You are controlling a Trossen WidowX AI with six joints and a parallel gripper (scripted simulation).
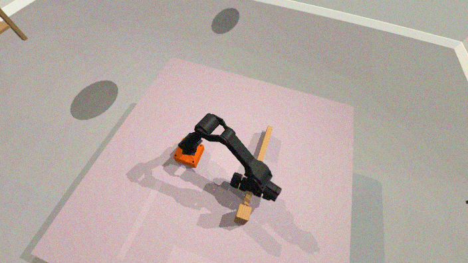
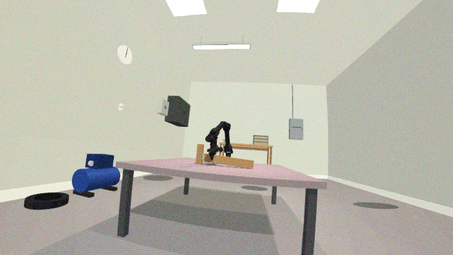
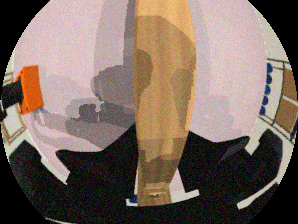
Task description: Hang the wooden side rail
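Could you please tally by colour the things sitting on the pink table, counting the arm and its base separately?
Wooden: 2, the side rail and the headboard post.
Black: 1, the arm, its gripper shut on the side rail.
Orange: 1, the arm's base.
Total: 4 things on the table.
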